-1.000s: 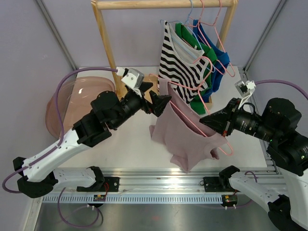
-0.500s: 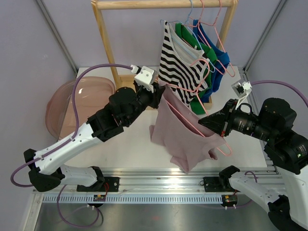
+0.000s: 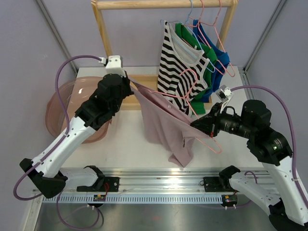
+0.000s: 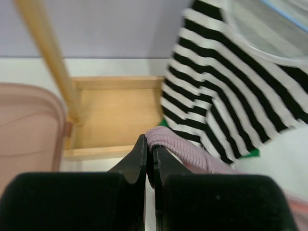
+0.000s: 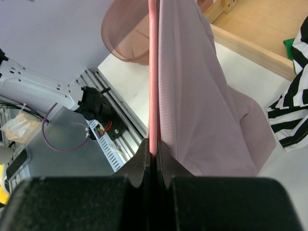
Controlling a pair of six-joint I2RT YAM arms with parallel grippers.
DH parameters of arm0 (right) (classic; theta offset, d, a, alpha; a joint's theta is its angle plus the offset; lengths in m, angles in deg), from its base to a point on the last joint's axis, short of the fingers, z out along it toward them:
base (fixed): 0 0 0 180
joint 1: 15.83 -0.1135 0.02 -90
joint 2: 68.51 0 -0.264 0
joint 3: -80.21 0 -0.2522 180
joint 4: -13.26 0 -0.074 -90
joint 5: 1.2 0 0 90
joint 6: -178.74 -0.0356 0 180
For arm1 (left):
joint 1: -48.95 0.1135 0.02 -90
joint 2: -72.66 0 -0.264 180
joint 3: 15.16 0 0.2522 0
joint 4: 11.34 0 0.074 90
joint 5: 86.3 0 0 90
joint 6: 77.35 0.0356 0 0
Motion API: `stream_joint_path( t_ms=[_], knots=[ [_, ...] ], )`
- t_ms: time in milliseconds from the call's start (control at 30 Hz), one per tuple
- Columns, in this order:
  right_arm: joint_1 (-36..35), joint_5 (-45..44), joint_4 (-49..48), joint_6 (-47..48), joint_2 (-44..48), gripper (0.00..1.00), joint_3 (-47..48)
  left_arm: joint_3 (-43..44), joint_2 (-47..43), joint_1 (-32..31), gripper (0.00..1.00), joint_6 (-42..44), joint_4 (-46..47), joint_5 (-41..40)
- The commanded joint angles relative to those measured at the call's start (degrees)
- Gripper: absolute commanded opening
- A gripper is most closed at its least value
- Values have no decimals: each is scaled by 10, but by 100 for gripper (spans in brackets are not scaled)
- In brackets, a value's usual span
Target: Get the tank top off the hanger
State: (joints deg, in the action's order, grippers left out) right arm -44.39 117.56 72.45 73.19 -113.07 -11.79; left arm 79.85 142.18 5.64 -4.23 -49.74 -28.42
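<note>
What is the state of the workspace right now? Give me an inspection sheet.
Surface: white table, no spills seen.
Job's things: mauve tank top stretched between the arms, seemingly not yet off the pink hanger.
Clutter: pink basin at left; wooden rack holding striped top, green top, blue top.
Claws: left claw shut on tank top; right claw shut on hanger.
Cables: left cable, right cable, both looping clear of the cloth.
Surroundings: plain walls; metal rail at near edge.

Tank top (image 3: 163, 120) right of tub (image 3: 54, 111)
</note>
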Motion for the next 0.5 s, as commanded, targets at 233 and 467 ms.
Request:
stream_joint_path(
  t_ms=[233, 467],
  knots=[
    [-4, 88, -195, 37, 43, 0, -105, -11, -47, 117, 0, -108, -85, 42],
    [-4, 23, -359, -17, 76, 0, -176, -69, -85, 120, 0, -124, -64, 193]
  ],
)
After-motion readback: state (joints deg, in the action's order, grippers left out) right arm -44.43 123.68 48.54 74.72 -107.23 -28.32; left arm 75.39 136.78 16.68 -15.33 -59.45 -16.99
